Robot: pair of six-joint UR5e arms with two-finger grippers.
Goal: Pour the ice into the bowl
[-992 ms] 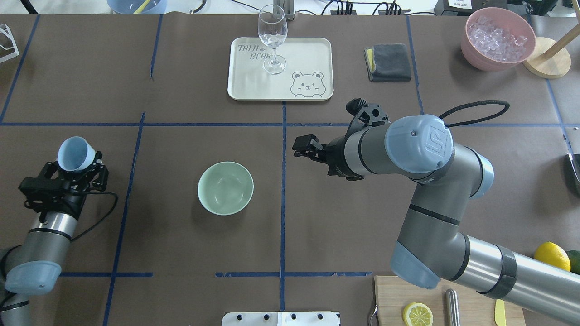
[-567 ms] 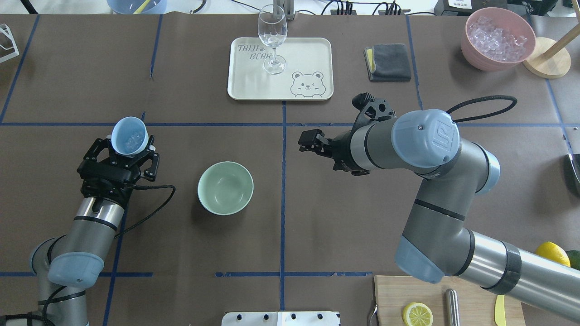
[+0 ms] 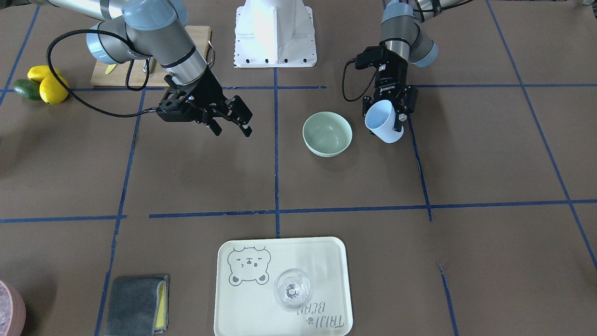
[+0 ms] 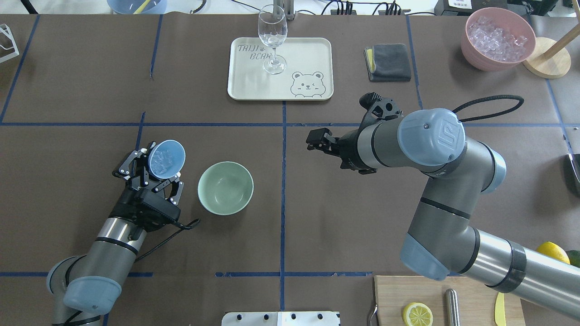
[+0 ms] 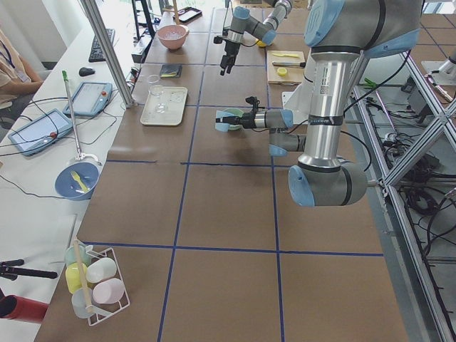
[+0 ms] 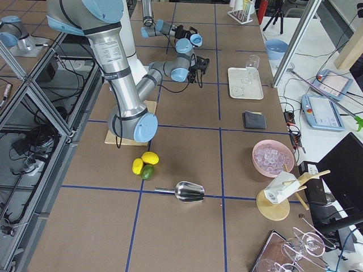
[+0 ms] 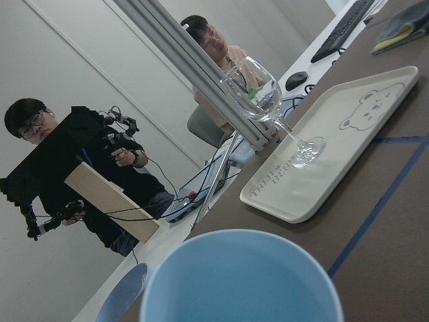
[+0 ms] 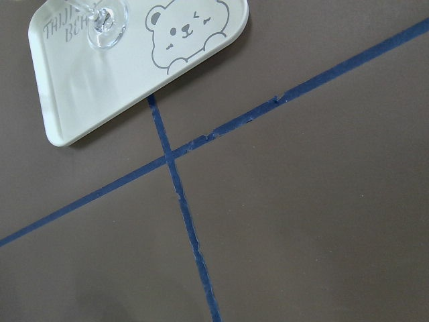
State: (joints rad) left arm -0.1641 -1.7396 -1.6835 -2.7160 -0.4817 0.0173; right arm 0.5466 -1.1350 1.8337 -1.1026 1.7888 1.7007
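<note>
My left gripper (image 4: 156, 172) is shut on a light blue cup (image 4: 166, 158), held tilted just to the left of the mint-green bowl (image 4: 225, 188). Clear ice cubes (image 4: 161, 158) show inside the cup. The bowl looks empty. In the front-facing view the cup (image 3: 385, 122) hangs in the left gripper (image 3: 391, 111) just right of the bowl (image 3: 327, 133). The cup's rim (image 7: 241, 275) fills the bottom of the left wrist view. My right gripper (image 4: 319, 140) is open and empty, above the table on the bowl's other side; it also shows in the front-facing view (image 3: 233, 120).
A cream tray (image 4: 308, 54) with a wine glass (image 4: 273, 38) stands at the back middle. A grey cloth (image 4: 388, 62) and a pink container of whitish ice (image 4: 498, 38) are at the back right. A cutting board (image 4: 394, 299) with a lemon half is at the front right.
My left arm has carried the cup to the right, from the table's left edge to just beside the bowl. My right arm has drawn slightly to the right.
</note>
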